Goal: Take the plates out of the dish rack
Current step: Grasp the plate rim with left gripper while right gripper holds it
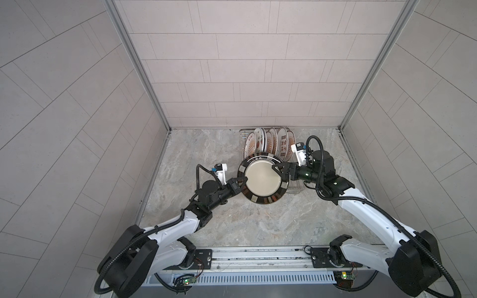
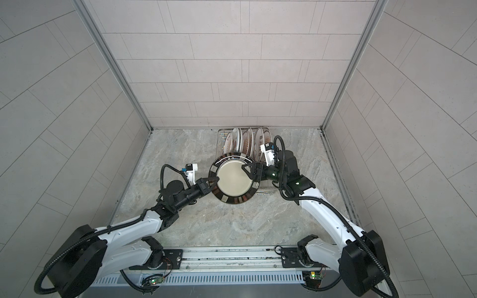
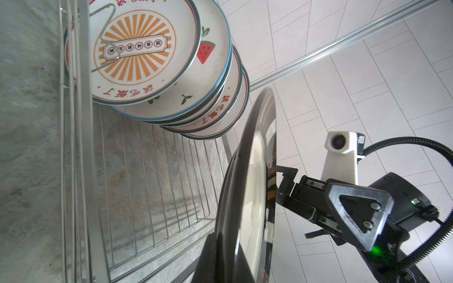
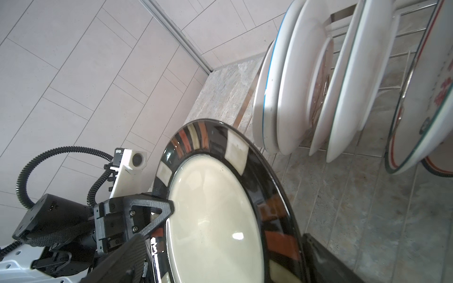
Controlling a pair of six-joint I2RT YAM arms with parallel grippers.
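- Large round black-rimmed plate [image 1: 262,180] faces up toward the overhead cameras, close to level. Being round, it has no long axis. The left wrist view catches it edge-on [image 3: 247,196].
- Look: glossy black rim broken by cream and orange-brown blocks, with a plain cream centre [image 4: 215,215]. Strong reflections run along the rim.
- Position: held in the air over the near, empty end of the silver wire dish rack [image 1: 244,140]. The bare grid base shows beneath it [image 3: 159,183].
- Left gripper [image 1: 242,183] is clamped tight on the black-rimmed plate's left rim. One finger lies over the edge of the cream centre [image 4: 169,205].
- Right gripper [image 1: 276,171] is at the opposite, right rim. Its jaws are spread wide, with the rim between them and no grip on it [image 3: 294,203].
- The dish rack's long axis runs from the robot toward the back wall on the grey marble-patterned table [image 1: 206,154].
- Several white plates [image 1: 268,140] stand on edge, crowded at the dish rack's far end. They show an orange sunburst, red characters and a watermelon slice [image 3: 137,49].
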